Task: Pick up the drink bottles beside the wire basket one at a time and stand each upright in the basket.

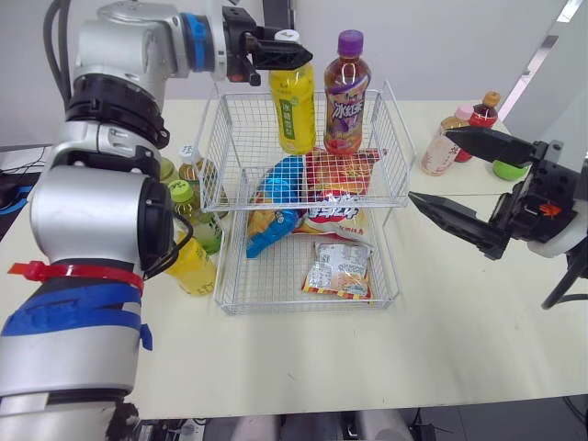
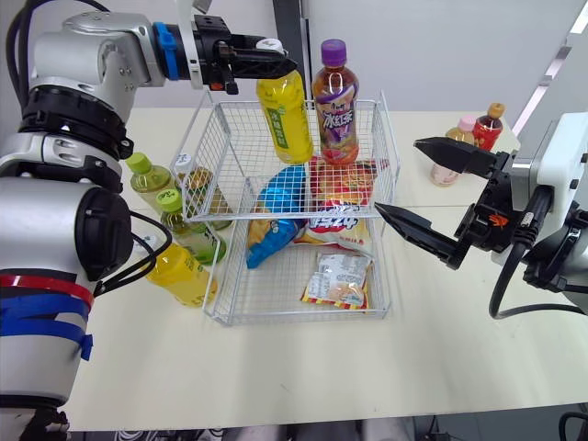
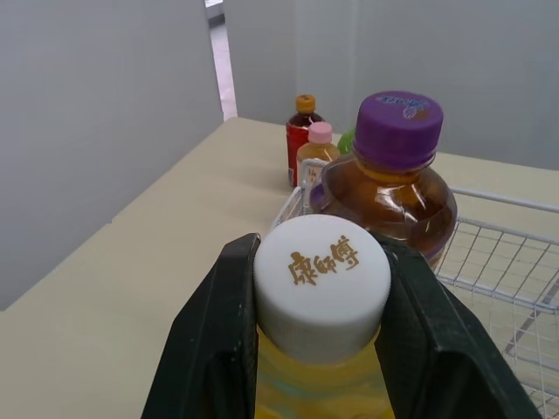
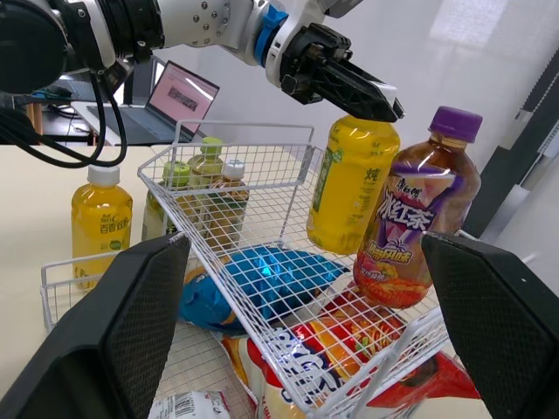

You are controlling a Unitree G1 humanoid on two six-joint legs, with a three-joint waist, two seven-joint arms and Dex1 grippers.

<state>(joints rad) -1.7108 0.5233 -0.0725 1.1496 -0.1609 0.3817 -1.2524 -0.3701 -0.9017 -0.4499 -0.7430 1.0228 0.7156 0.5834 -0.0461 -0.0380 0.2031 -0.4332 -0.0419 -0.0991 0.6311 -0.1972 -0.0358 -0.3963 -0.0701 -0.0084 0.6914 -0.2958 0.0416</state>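
My left gripper (image 1: 292, 52) is shut on the white cap (image 3: 321, 281) of a yellow drink bottle (image 1: 293, 106), holding it upright over the back of the wire basket's (image 1: 393, 175) upper tier. A purple-capped brown drink bottle (image 1: 346, 94) stands upright beside it in the same tier. Several more bottles, yellow (image 1: 191, 262) and green-capped (image 1: 197, 218), stand left of the basket. My right gripper (image 1: 446, 175) hangs open to the right of the basket, holding nothing.
Snack bags (image 1: 337, 218) lie in the basket's lower tier, a blue one (image 1: 276, 188) sticking up. A pink-capped bottle (image 1: 443, 144) and an orange-capped red bottle (image 1: 481, 115) stand at the back right. A laptop (image 4: 181, 94) sits beyond the table.
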